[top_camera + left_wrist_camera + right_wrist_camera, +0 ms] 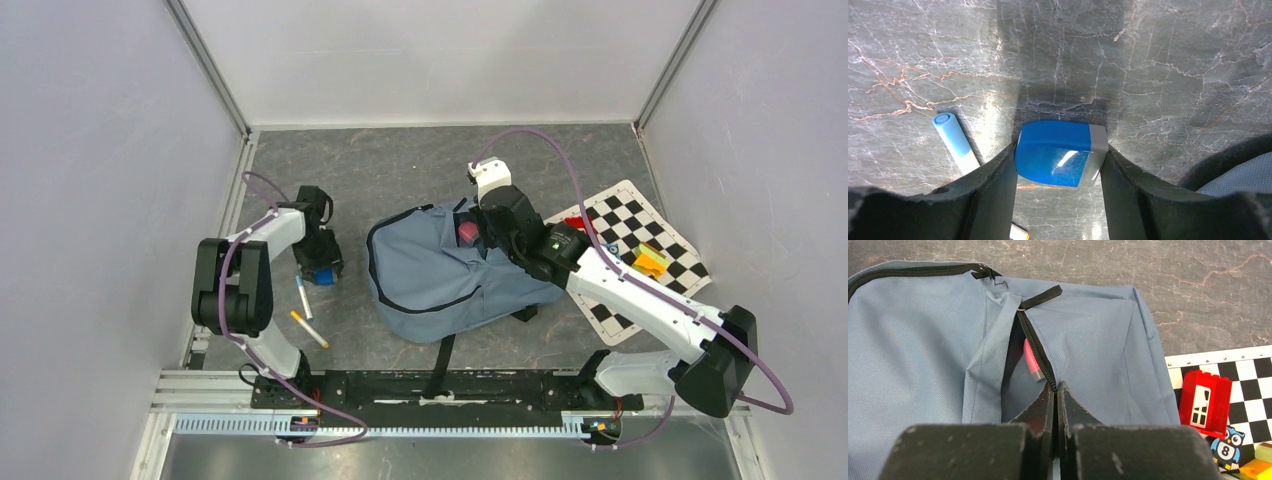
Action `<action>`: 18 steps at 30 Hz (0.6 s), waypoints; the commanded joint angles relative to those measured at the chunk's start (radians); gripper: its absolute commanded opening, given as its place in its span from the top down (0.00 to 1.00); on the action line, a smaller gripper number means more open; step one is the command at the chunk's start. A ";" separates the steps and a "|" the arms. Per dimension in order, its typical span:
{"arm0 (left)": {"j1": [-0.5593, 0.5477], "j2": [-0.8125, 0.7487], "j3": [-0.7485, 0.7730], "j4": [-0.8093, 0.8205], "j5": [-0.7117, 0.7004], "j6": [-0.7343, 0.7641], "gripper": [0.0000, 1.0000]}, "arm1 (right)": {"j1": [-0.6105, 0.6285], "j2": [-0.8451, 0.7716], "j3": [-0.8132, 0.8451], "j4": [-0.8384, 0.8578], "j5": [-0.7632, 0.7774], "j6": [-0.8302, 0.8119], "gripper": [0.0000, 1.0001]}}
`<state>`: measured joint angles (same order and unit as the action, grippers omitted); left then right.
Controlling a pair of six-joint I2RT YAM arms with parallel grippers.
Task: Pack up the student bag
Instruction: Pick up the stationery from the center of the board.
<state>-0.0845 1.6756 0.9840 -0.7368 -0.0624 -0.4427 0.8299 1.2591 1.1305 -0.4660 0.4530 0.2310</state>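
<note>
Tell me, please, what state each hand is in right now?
Left hand: closed on the blue block.
Right hand: closed, tips at a zipper of the student bag.

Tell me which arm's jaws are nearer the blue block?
Left. The left arm has its jaws hugging both sides of the blue block; the right arm has its jaws far off, pinched at the zipper of the student bag.

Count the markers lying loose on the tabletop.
2. A blue-capped marker lies beside the blue block; a yellow-tipped marker lies just nearer the robot. More may be hidden inside the student bag.
</note>
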 commanded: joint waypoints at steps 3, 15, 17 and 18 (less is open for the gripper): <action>0.003 -0.001 0.010 0.043 0.017 0.036 0.56 | -0.017 -0.026 0.032 0.097 0.044 -0.011 1.00; -0.148 -0.312 0.113 0.013 0.191 -0.096 0.64 | -0.020 0.006 0.055 0.102 0.035 -0.022 1.00; -0.244 -0.330 0.172 0.014 0.187 -0.152 0.64 | -0.020 0.013 0.060 0.102 0.034 -0.023 1.00; -0.296 -0.331 0.207 0.015 0.187 -0.182 0.64 | -0.019 0.014 0.063 0.101 0.035 -0.024 1.00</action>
<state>-0.2337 1.3933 1.0672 -0.7364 0.0666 -0.4988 0.8272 1.2713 1.1309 -0.4580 0.4515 0.2295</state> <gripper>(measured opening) 0.617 0.018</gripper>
